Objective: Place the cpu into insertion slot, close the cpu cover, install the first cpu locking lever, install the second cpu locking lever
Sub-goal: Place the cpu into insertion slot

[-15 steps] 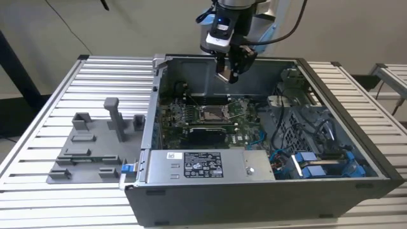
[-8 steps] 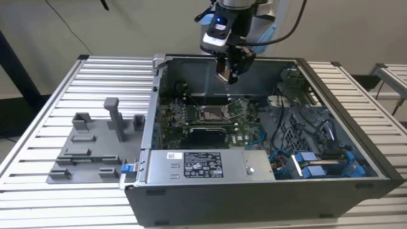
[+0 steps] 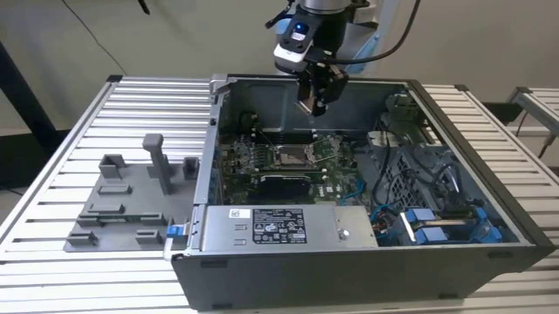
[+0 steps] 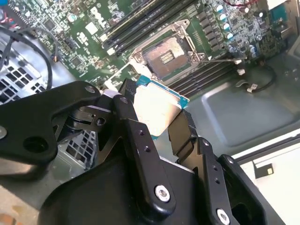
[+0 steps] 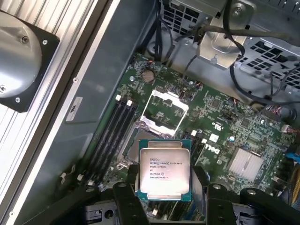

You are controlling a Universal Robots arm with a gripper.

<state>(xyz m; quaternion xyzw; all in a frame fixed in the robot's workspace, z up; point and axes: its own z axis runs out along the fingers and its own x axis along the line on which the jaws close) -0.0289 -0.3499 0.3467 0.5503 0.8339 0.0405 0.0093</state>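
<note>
**Cpu aloft, slot open below**

We find the gripper (image 3: 316, 103) hanging over the open case (image 3: 367, 265), and in the exterior view it is well clear of the green board (image 3: 253, 167). The case sits on a slatted table (image 3: 131, 108). A grey tray (image 3: 109, 219) of fixtures lies just beside it on the exterior view's left. A grey power supply (image 3: 279, 226) runs along the case's near wall.

And there is the cpu (image 5: 165, 171)! In both wrist views we see the black fingers (image 5: 123, 197) pinching it by two opposite edges, one finger on each side. Its silver top faces the first wrist camera, with a green rim showing around it. The chip is in the air and touches nothing but the fingers.

Now for the slot (image 4: 165, 55). In the second wrist view it lies on the board beyond the chip and apart from it, with its dark centre bare inside the silver rim. A thin metal lever (image 4: 220, 60) reaches out from one side of it.

In the first wrist view we catch the cover (image 5: 165, 112) swung open, with the board showing through its square window. Here the held cpu overlaps the near part of the slot, so we cannot see all of it. Long black memory slots (image 5: 110, 138) run along one side of the slot, and a ribbed silver heatsink (image 5: 246, 164) sits off to the other. In the exterior view the slot lies mid-board, almost under the gripper.
</note>
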